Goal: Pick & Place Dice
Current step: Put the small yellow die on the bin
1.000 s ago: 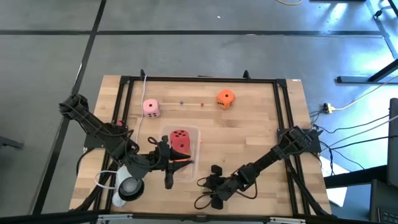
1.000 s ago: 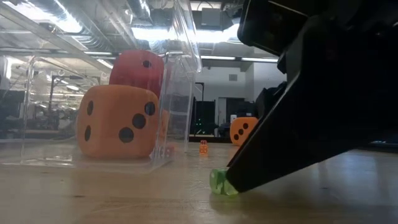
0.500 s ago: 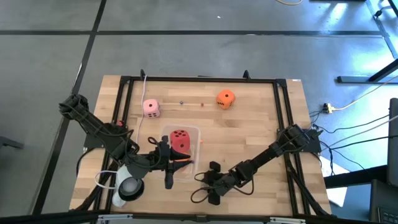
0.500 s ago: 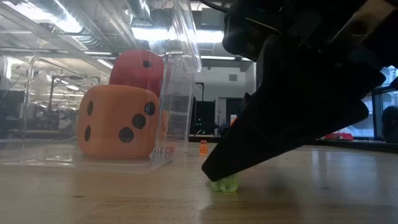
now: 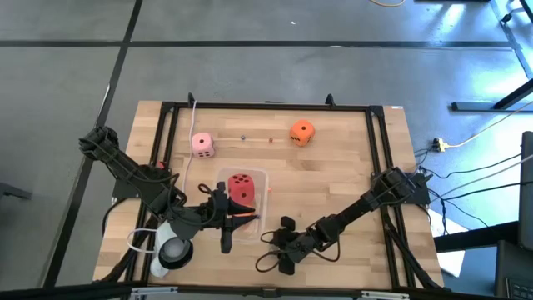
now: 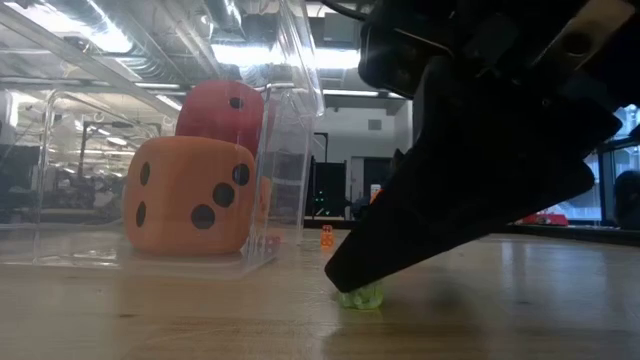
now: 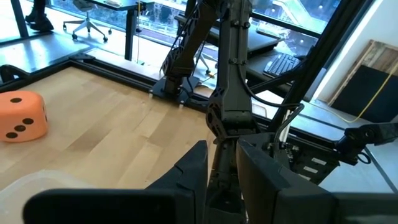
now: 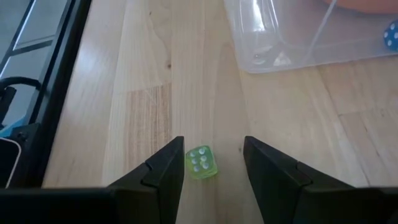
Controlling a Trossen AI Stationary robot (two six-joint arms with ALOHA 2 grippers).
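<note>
High view: the right gripper [image 5: 281, 247] sits low near the table's front edge, just beside the clear box [image 5: 243, 204] holding the red die [image 5: 241, 187]; the left gripper [image 5: 226, 218] hovers at that box, fingers narrow. The pink die [image 5: 201, 144] and an orange die [image 5: 301, 132] lie well apart at the back.

Low view: 1 tiny green die [image 6: 360, 295] rests on the wooden table [image 6: 500, 310] under a dark finger; a large orange die [image 6: 189, 194] sits in the box.

Right wrist view: the green die [image 8: 201, 162] lies off-centre between the 2 half-spread fingers [image 8: 163, 171], nothing gripped. A straight close looks enough.
</note>
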